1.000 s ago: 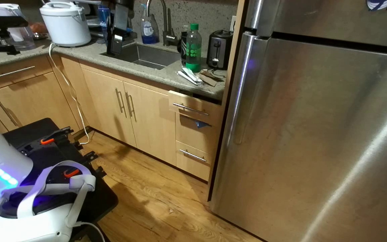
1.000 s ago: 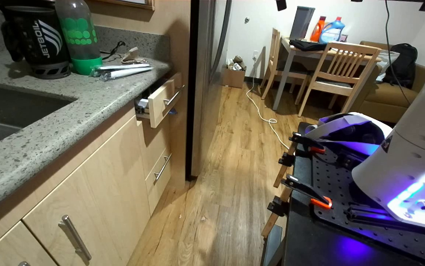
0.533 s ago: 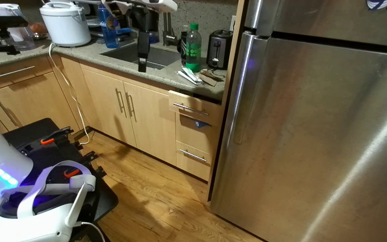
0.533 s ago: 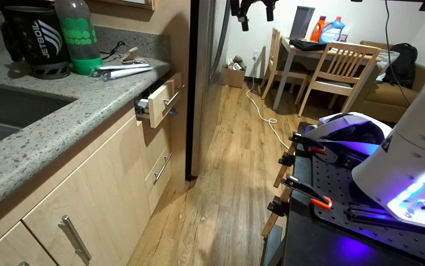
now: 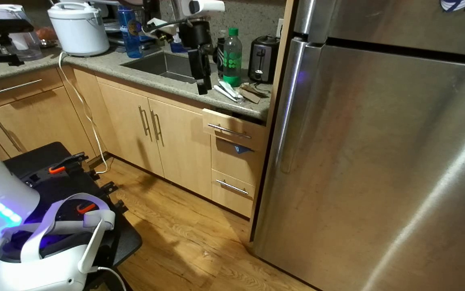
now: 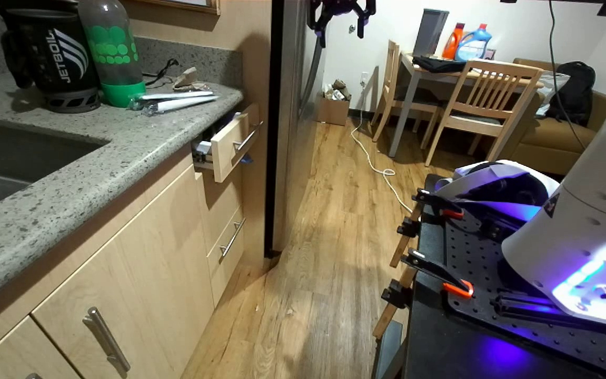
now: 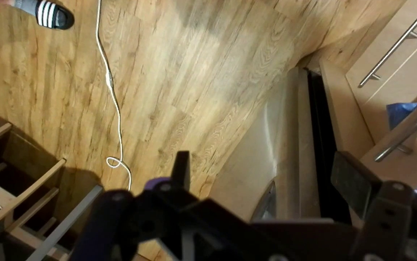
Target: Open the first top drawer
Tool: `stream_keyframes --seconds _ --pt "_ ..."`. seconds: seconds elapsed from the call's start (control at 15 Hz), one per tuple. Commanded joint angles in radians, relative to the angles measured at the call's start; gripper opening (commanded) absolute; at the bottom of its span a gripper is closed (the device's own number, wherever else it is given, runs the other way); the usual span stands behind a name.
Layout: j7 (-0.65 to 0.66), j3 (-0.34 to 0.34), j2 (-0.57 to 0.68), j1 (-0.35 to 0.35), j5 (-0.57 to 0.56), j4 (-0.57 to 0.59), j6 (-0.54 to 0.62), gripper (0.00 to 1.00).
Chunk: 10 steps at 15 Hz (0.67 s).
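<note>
One top drawer point(image 5: 234, 123) stands partway out under the counter point(image 6: 139, 131), near one fridge point(image 5: 357, 161), with two more drawer fronts point(image 5: 230, 161) below. The single pincer point(image 6: 341, 38), its two fingers point(image 7: 352, 181) spread wide, shows nearer that drawer in both exterior views than a moment ago; the drawer hasn't moved.

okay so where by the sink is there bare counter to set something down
The strip between the sink and the counter's front edge looks bare up to the white wrapped sticks. Around them it's crowded: bottle, black Jetboil cup, brown scraps, toaster. Below, the top drawer juts out.
</note>
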Motion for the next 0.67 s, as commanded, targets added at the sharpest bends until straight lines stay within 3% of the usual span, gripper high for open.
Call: stream_keyframes --seconds 0.0,0.2,0.33,0.6 --pt "-0.002 -0.002 0.001 0.002 0.001 0.002 -0.003 1.0" --pt "-0.003 -0.002 0.001 0.003 0.001 0.002 -0.003 1.0" --pt "0.111 0.005 0.014 0.01 0.024 0.015 0.021 1.0" --pt "0.304 0.031 0.047 0.043 0.185 0.005 0.058 1.0"
